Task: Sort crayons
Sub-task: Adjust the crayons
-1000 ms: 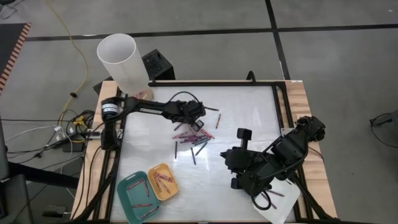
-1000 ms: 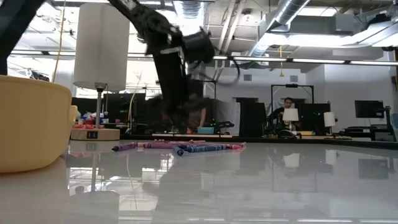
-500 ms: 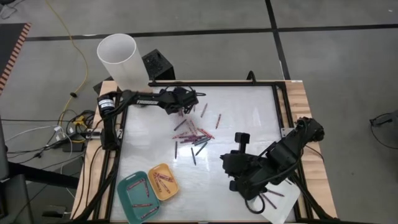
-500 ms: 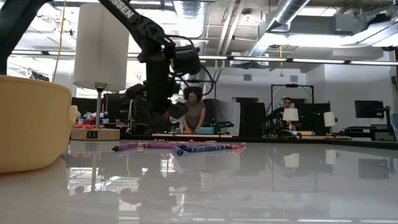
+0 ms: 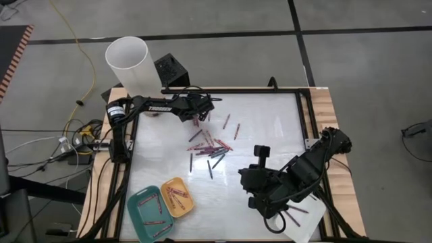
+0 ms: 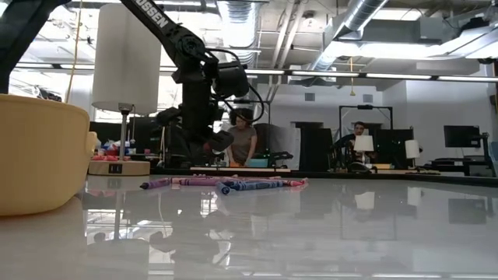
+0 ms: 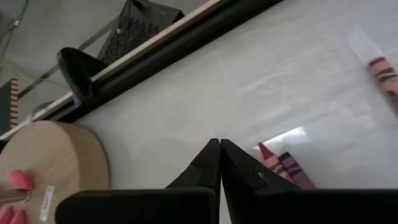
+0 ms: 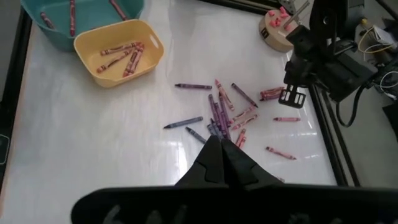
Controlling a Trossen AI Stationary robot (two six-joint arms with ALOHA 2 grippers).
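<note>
Crayons [image 5: 210, 148]: short thin sticks, red, pink, purple and dark blue, lying loosely scattered mid-surface [image 5: 270, 128]; more lie in the yellow tray [image 5: 177, 197] and teal tray [image 5: 150, 214]. Left gripper [image 5: 200, 116] fingers pressed together, empty, above the scatter's far edge. Right gripper [image 8: 221, 163] likewise closed, empty.

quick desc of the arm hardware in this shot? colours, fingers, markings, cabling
Both arms are black and segmented. The left arm carries white lettering along its link and a silver-banded base joint. The left gripper and the right gripper each have two dark, tapering fingers. Black cable loops trail off the right arm.
</note>
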